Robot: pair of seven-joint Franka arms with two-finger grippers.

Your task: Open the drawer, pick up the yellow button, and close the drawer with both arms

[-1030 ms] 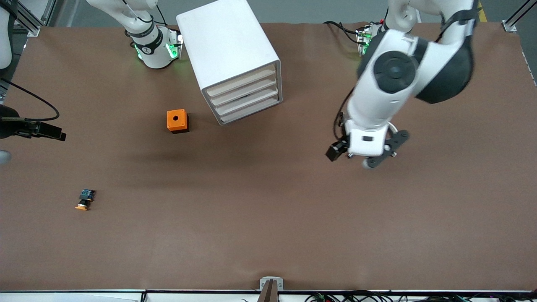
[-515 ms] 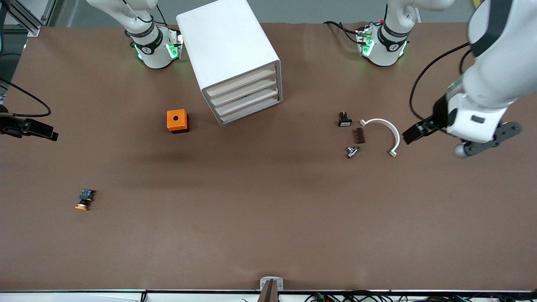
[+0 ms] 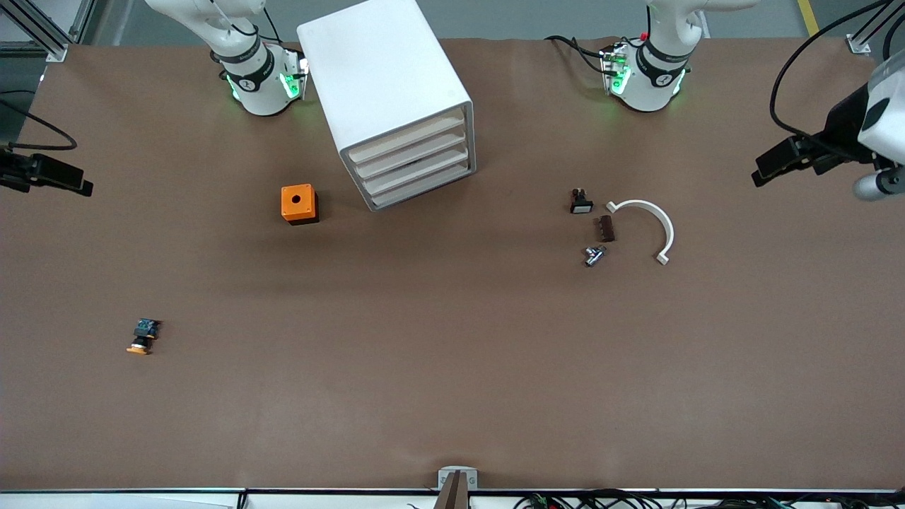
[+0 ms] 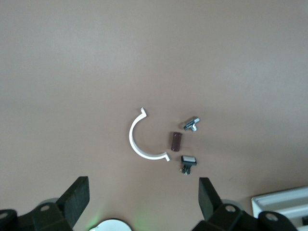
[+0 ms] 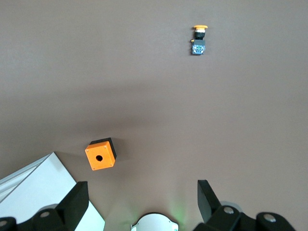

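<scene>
Brown table [image 3: 452, 367]: cabinet [image 3: 385, 92] at upper centre shut, button [image 3: 143, 336] lower left. Left gripper [image 4: 143, 201] and right gripper [image 5: 139, 199] gape empty at frame edges; judgement: finish parked.

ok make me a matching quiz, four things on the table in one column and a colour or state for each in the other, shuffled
Things:
1. button
2. cube with a round hole
3. curved clip
4. drawer cabinet

Descriptions:
A. white, all drawers shut
B. orange cap, black body, blue end
C. white half ring lying flat
D. orange top, black sides

Pairs: 1-B, 2-D, 3-C, 4-A
</scene>
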